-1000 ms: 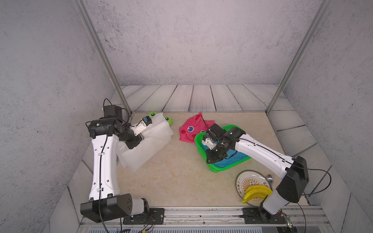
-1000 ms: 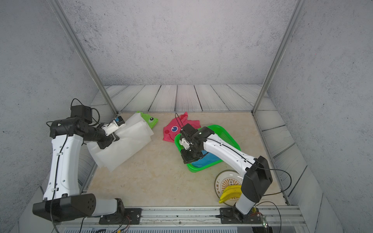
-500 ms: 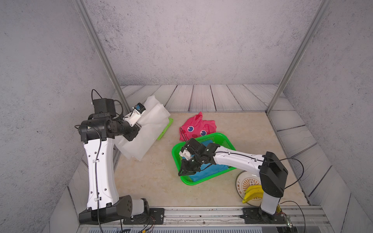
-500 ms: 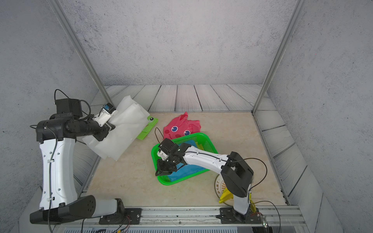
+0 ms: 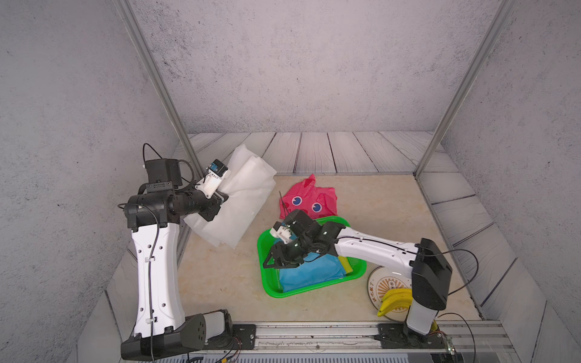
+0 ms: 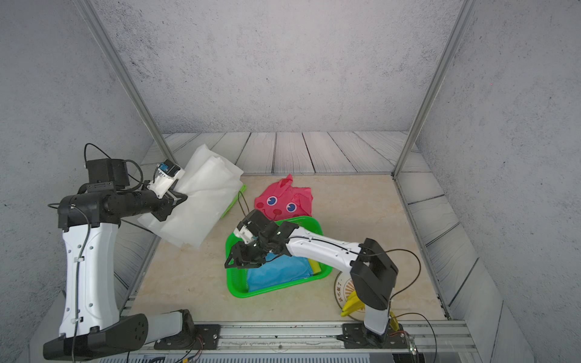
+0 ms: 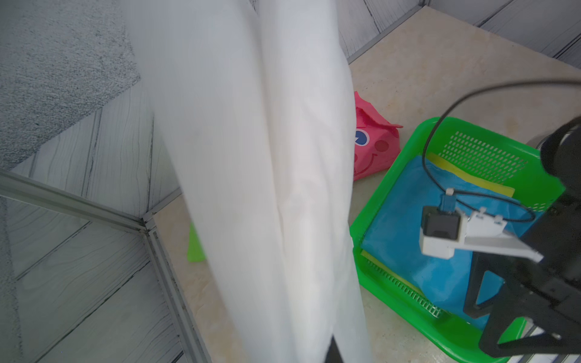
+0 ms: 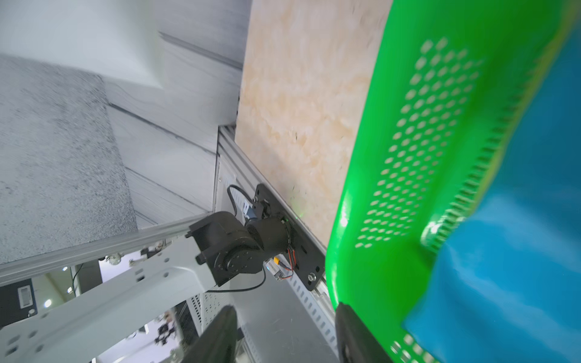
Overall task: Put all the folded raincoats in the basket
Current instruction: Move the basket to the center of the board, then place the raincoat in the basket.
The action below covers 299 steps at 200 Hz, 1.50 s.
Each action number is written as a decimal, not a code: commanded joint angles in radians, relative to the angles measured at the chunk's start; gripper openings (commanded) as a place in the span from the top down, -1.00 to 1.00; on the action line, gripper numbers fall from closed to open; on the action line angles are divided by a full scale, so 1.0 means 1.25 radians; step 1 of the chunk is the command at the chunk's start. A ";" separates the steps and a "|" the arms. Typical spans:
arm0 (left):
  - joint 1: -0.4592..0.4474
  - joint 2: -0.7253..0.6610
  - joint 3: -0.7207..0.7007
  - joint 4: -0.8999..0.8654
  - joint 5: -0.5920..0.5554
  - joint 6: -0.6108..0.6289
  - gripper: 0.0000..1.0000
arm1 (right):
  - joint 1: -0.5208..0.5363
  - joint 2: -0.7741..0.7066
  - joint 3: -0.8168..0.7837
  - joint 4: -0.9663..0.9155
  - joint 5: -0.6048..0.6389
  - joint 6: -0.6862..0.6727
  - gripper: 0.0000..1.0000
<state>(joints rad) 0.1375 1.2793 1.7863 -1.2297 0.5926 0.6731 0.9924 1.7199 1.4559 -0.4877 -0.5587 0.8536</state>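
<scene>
Nearest, we see the right claw [image 5: 276, 264] with its jaws apart at the rim of the basket [image 5: 314, 288] on the counter [image 5: 220, 276]. Farther left, the left claw [image 5: 221, 201] is closed on the white raincoat [image 5: 245, 201], outside the basket.

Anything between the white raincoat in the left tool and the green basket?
Yes. The right arm lies across the basket, right tool open over its left end, on the side facing the raincoat. Blue cloth inside.

Bright green perforated basket [image 5: 269, 279], white raincoat [image 5: 242, 204], blue cloth [image 5: 311, 272], pink bag [image 5: 309, 201]
</scene>
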 commanded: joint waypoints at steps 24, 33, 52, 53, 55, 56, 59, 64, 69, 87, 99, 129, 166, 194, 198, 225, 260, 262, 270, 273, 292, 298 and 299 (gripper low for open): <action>-0.103 0.011 0.007 0.002 0.073 -0.027 1.00 | -0.187 -0.194 -0.046 -0.394 0.431 -0.214 -0.26; -0.125 0.019 0.007 0.001 0.082 -0.034 1.00 | -0.225 -0.213 -0.073 -0.420 0.514 -0.241 -0.37; -0.175 0.040 0.006 0.006 0.093 -0.050 1.00 | -0.285 -0.214 -0.113 -0.458 0.623 -0.289 -0.48; -0.178 0.041 0.007 0.005 0.094 -0.051 1.00 | -0.285 -0.213 -0.115 -0.459 0.629 -0.290 -0.48; -0.183 0.043 0.007 0.004 0.095 -0.051 1.00 | -0.290 -0.211 -0.118 -0.461 0.631 -0.293 -0.49; -0.186 0.044 0.007 0.003 0.096 -0.051 1.00 | -0.290 -0.209 -0.119 -0.462 0.634 -0.295 -0.49; -0.194 0.048 0.007 0.001 0.097 -0.051 1.00 | -0.295 -0.206 -0.123 -0.464 0.634 -0.299 -0.52; -0.207 0.052 0.006 -0.001 0.106 -0.049 1.00 | -0.302 -0.199 -0.130 -0.466 0.628 -0.306 -0.54; -0.220 0.058 0.005 -0.005 0.116 -0.044 1.00 | -0.308 -0.190 -0.137 -0.467 0.614 -0.310 -0.54; -0.255 0.077 0.001 -0.030 0.166 -0.016 1.00 | -0.316 -0.158 -0.160 -0.466 0.522 -0.313 -0.54; -0.271 0.091 -0.006 -0.028 0.183 -0.023 1.00 | -0.318 -0.147 -0.190 -0.453 0.452 -0.311 -0.54; -0.298 0.119 -0.032 -0.034 0.205 -0.023 1.00 | -0.314 -0.172 -0.267 -0.441 0.295 -0.274 -0.42; -0.332 0.135 -0.095 -0.064 0.243 0.032 1.00 | -0.301 -0.319 -0.378 -0.412 0.118 -0.192 -0.36; -0.378 0.166 -0.121 -0.069 0.235 0.040 1.00 | -0.301 -0.403 -0.411 -0.431 0.071 -0.174 -0.40; -0.385 0.171 -0.124 -0.075 0.239 0.050 1.00 | -0.302 -0.410 -0.398 -0.461 0.110 -0.183 -0.43; -0.430 0.209 -0.128 -0.139 0.275 0.149 1.00 | -0.308 -0.431 -0.285 -0.642 0.403 -0.219 -0.60; -0.487 0.289 -0.038 -0.286 0.275 0.176 1.00 | -0.311 -0.465 -0.174 -0.679 0.541 -0.268 -0.70; -0.490 0.292 -0.034 -0.297 0.279 0.180 1.00 | -0.310 -0.469 -0.170 -0.675 0.543 -0.273 -0.70; -0.500 0.304 -0.030 -0.329 0.289 0.200 1.00 | -0.310 -0.496 -0.158 -0.657 0.548 -0.303 -0.71; -0.504 0.309 -0.032 -0.340 0.293 0.205 1.00 | -0.311 -0.509 -0.156 -0.647 0.547 -0.316 -0.71; -0.515 0.350 -0.052 -0.400 0.306 0.277 1.00 | -0.311 -0.594 -0.168 -0.548 0.515 -0.388 -0.71; -0.516 0.375 -0.053 -0.421 0.305 0.301 1.00 | -0.310 -0.621 -0.173 -0.514 0.493 -0.411 -0.73; -0.516 0.379 -0.052 -0.426 0.304 0.306 1.00 | -0.310 -0.625 -0.174 -0.511 0.491 -0.415 -0.73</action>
<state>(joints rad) -0.4946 1.6840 1.7149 -1.5555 0.9188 0.9184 0.6056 1.0557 1.2377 -1.2289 0.0414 0.4732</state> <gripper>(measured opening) 0.070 0.857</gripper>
